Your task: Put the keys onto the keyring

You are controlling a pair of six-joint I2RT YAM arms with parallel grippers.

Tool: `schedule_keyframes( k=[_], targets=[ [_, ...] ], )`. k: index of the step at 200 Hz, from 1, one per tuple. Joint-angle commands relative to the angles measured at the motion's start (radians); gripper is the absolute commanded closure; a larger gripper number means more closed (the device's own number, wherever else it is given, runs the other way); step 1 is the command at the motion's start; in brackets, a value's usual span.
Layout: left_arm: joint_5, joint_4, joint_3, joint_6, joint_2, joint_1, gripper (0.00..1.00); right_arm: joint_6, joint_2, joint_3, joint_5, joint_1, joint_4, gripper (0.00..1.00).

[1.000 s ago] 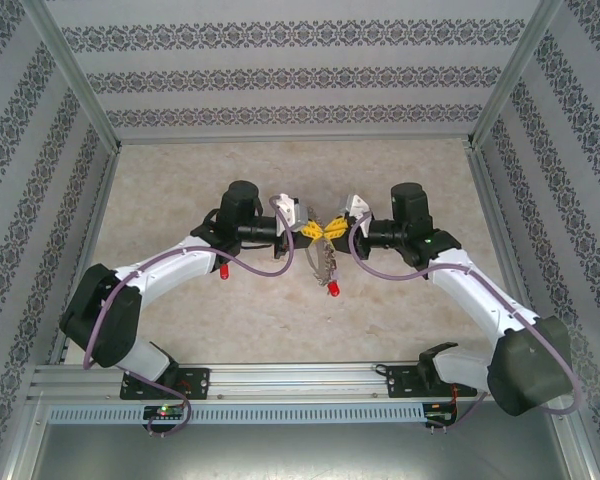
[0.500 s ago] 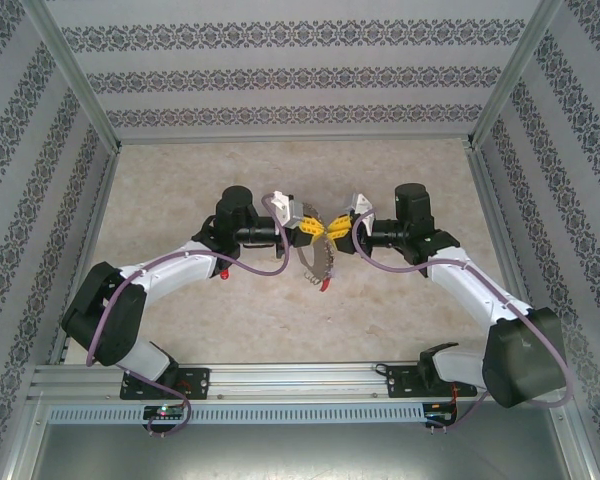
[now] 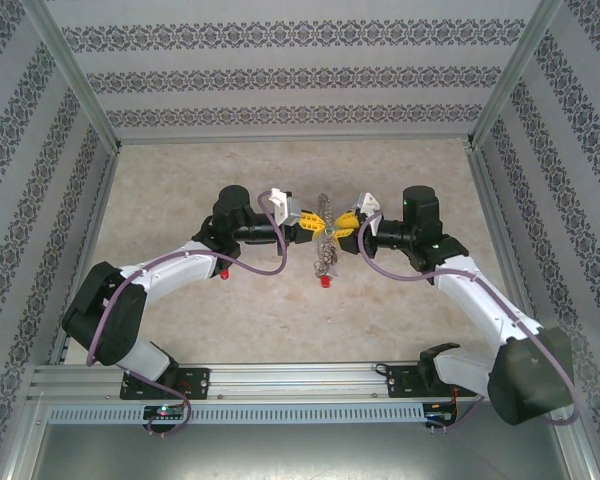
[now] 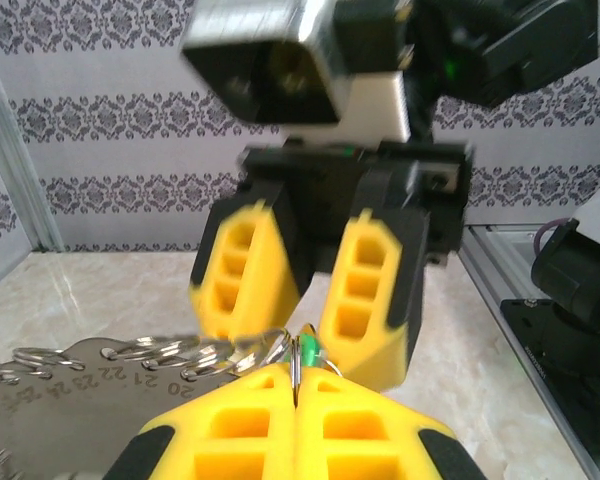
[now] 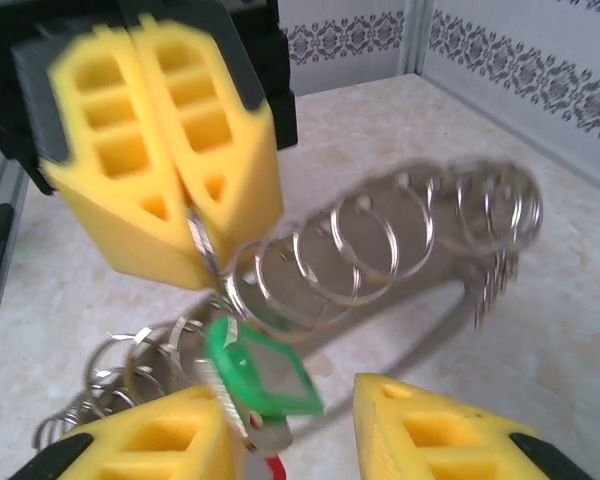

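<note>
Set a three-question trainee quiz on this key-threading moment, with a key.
1. True or false: the left end effector is shut on the keyring.
2. The tag by the right end effector is: A green, B purple, C blue.
3. Fill in: the right end effector's jaws stand ____.
Key: 1 true; 2 A; 3 open.

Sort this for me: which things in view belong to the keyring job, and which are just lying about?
Job: keyring, pinched in the shut left gripper; right gripper, open beside it; red key on the table by the left arm; second red key at the ring's lower end, attachment unclear; green tag among the rings.
Not the job: patterned walls.
</note>
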State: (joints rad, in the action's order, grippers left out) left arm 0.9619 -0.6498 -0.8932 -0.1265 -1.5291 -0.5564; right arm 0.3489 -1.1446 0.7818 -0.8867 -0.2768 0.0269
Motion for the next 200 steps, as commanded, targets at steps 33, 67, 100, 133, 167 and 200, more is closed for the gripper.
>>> schedule_keyframes(
  k=[33,67,100,133,167,200],
  targets=[
    [-0.017,0.044,-0.034,-0.067,0.009,0.0,1.0,0.036,0.077,0.011,0.058,0.005,0.045,0.58],
    [-0.012,0.041,-0.035,-0.062,0.011,0.0,1.0,0.026,0.077,0.03,0.053,-0.007,0.057,0.65],
    [0.008,0.001,-0.033,-0.029,0.004,0.001,1.0,0.018,0.045,0.06,0.033,-0.055,0.031,0.83],
    [0.014,-0.072,-0.026,0.028,-0.011,-0.001,1.0,0.034,-0.02,0.075,0.046,-0.095,0.037,0.96],
    [0.008,-0.175,-0.007,0.103,-0.023,0.0,1.0,0.028,-0.037,0.059,0.087,-0.114,0.01,0.89],
    [-0.034,-0.307,0.022,0.193,-0.038,0.001,1.0,0.041,-0.028,0.025,0.112,-0.102,0.013,0.86]
  ],
)
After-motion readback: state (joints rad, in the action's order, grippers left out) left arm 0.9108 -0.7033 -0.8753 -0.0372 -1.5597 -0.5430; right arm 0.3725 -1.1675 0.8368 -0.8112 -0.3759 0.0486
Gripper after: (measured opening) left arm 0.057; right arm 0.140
